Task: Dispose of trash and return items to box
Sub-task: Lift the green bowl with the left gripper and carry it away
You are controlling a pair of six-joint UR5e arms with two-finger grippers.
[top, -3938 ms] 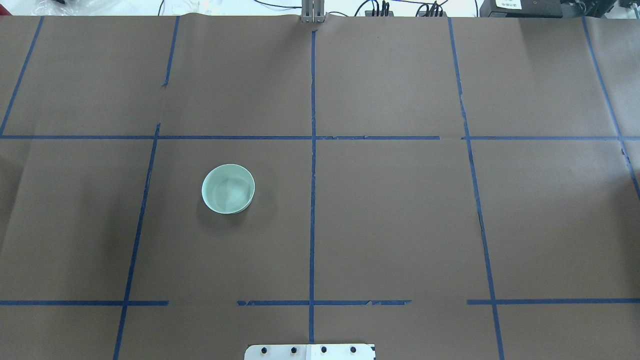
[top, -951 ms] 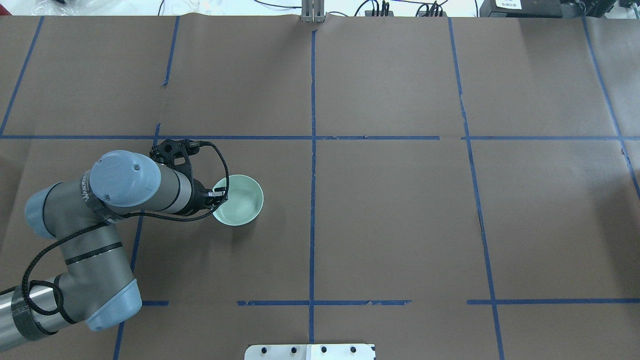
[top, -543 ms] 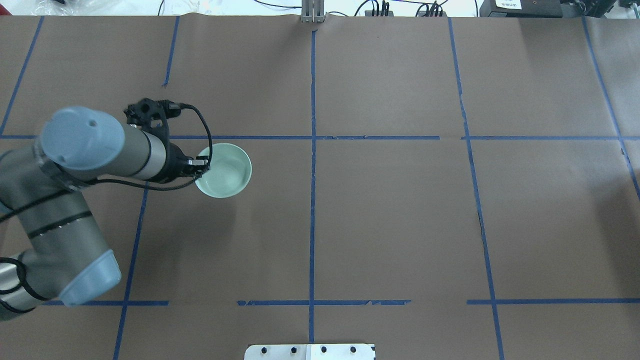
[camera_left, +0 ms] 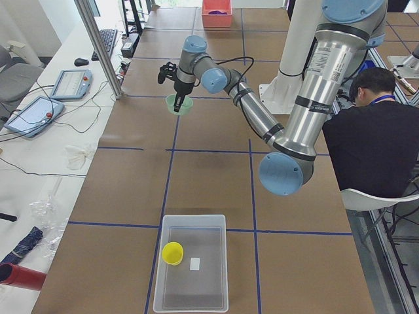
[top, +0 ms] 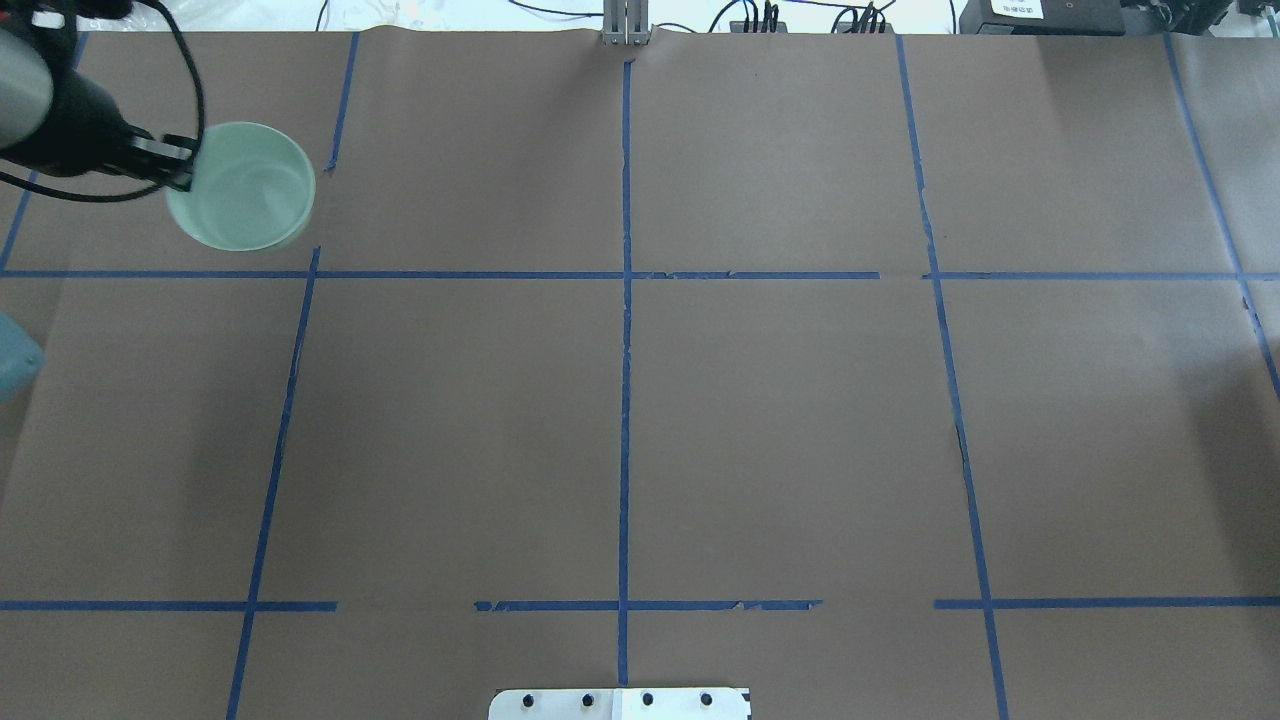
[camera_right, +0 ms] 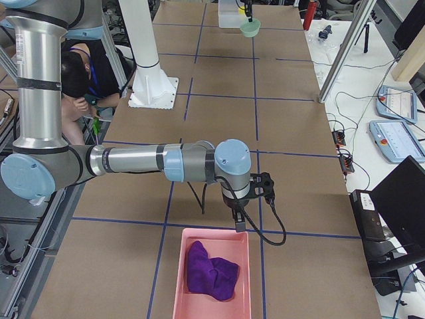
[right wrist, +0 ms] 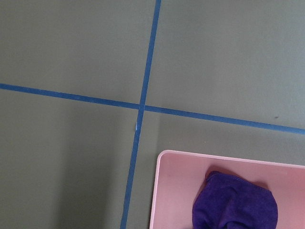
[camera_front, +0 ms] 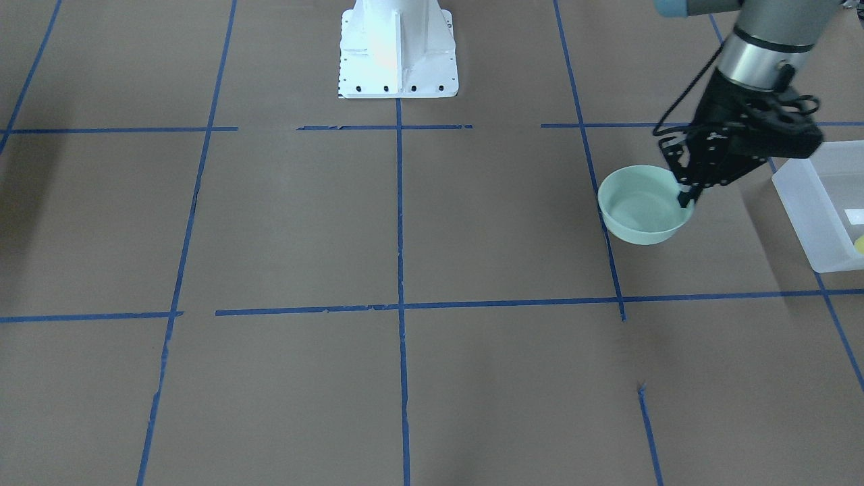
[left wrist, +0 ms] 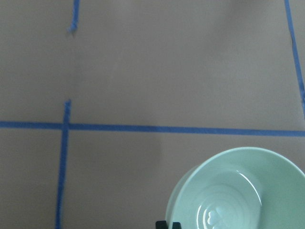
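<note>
— Where do we have the bowl (camera_front: 638,212) just now?

— We have it hanging from the left pincer (camera_front: 685,196), which is pinching the bowl's rim on the side that faces the box (camera_front: 803,209). One finger is inside the bowl and one is outside. The bowl sits level, open side up, and looks raised off the surface (camera_front: 405,236).

— Is it over the box?

— No. In the front-facing view we see it beside the box, with a strip of bare brown surface between the two.

— And the cup (camera_left: 173,253)?

— We see it inside the box, upright against one long wall, just beside the small white label (camera_left: 194,263) on the box's floor.

— What about our right pincer (camera_right: 238,224)?

— It hangs at the end of the surface farthest from the box, high up near a pink tray (camera_right: 226,246). A crumpled purple cloth (camera_right: 211,276) lies in that tray. We only catch this pincer from the side, so we cannot tell whether its fingers are spread or pressed together.
</note>
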